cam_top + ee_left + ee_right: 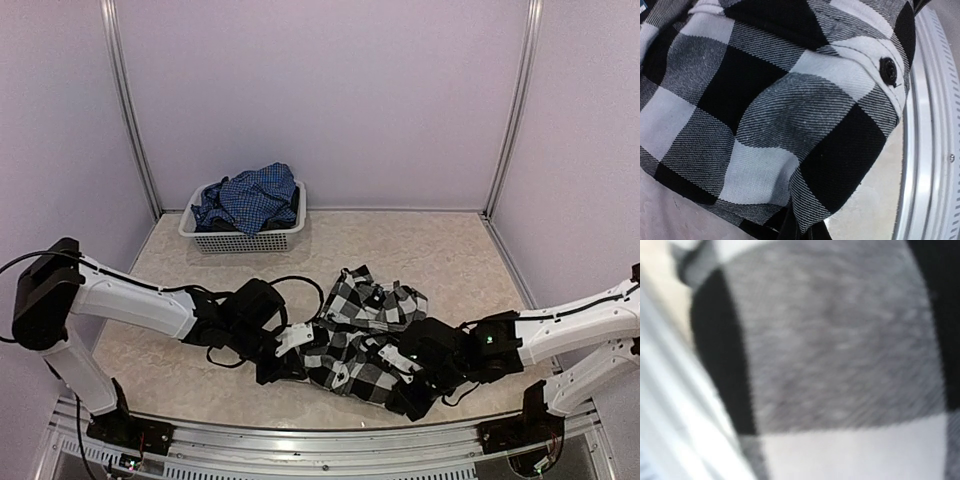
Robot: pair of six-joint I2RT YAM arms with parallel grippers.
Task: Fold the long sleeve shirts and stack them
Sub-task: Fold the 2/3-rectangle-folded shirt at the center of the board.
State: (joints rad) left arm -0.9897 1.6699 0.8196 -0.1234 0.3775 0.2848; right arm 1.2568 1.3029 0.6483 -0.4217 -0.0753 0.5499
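The black-and-white check shirt (pixel 365 320) lies crumpled near the table's front middle, between my two grippers. My left gripper (pixel 292 342) is at its left edge. In the left wrist view the shirt (pixel 765 110) fills most of the frame, and a fold of it is pinched in my left gripper (pixel 805 232) at the bottom. My right gripper (pixel 400 360) is at the shirt's right front edge, partly under cloth. The right wrist view shows mostly blurred check cloth (pixel 840 340), and the fingers are hidden. The blue fine-check shirt (pixel 250 197) lies heaped in the basket.
A white mesh basket (pixel 240 240) stands at the back left against the wall. The metal front rail (pixel 300 440) runs along the table's near edge, close to the shirt (pixel 925 150). White walls enclose the table on three sides.
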